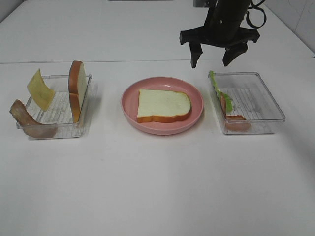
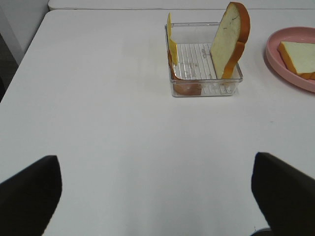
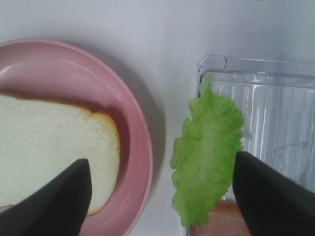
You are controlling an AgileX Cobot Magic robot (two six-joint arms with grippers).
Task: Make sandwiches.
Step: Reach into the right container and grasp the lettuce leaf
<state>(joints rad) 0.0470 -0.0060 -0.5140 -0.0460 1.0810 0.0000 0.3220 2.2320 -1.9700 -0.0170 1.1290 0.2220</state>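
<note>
Overhead, the right gripper (image 1: 210, 63) hangs open and empty above the lettuce leaf (image 3: 209, 162), which leans on the tray (image 1: 266, 98) wall nearest the pink plate (image 1: 129, 101). One bread slice (image 1: 162, 105) lies on that plate. The left gripper (image 2: 156, 169) is spread wide, empty.

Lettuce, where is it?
In the exterior high view, the lettuce leaf leans against the left wall of the right clear tray, just right of the pink plate.

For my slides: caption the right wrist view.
Open right gripper above bread on pink plate and lettuce leaf leaning on clear tray.
</note>
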